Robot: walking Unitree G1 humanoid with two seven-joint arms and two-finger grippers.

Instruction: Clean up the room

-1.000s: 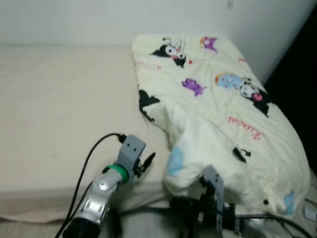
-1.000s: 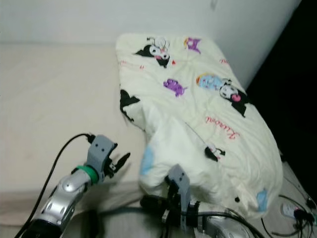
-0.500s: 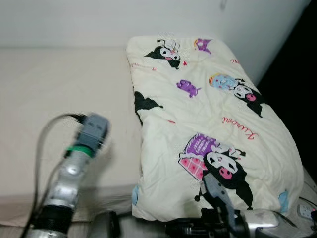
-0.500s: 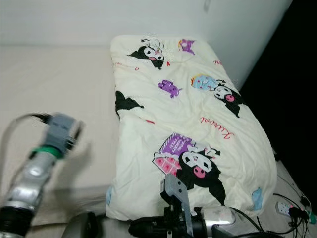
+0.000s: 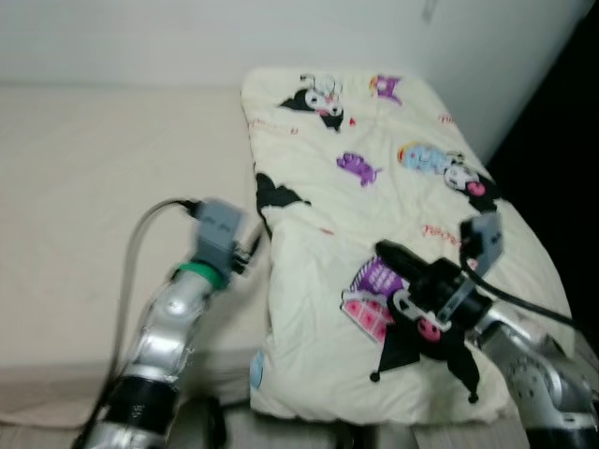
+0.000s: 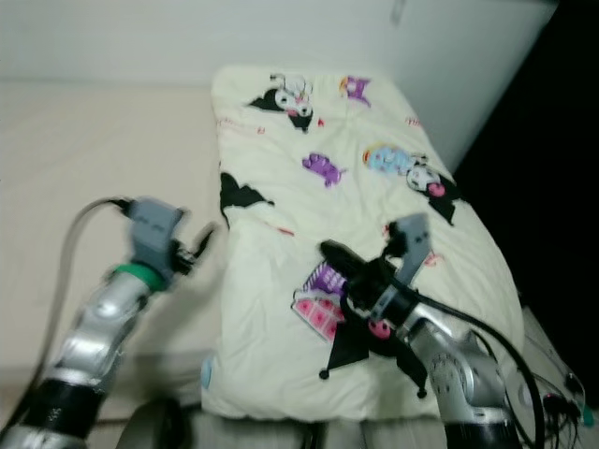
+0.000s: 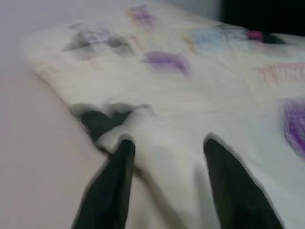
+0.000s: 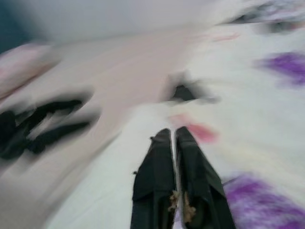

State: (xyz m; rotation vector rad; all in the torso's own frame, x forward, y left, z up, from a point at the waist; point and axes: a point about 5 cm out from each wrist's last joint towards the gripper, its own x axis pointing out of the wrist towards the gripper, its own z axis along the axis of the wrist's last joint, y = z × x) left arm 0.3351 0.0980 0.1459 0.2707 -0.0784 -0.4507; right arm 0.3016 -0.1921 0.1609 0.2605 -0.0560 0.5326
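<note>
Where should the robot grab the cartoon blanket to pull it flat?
Probably the blanket is best gripped at its bumpy side edge, coming in from the bare mattress. That edge lifts into a fold, so fingers can slip around it. The open left gripper already points there.

Quilt (image 5: 393, 187): soft matt printed cloth. Bed sheet (image 5: 103, 187): smooth matt fabric. Arms: glossy silver metal.
</note>
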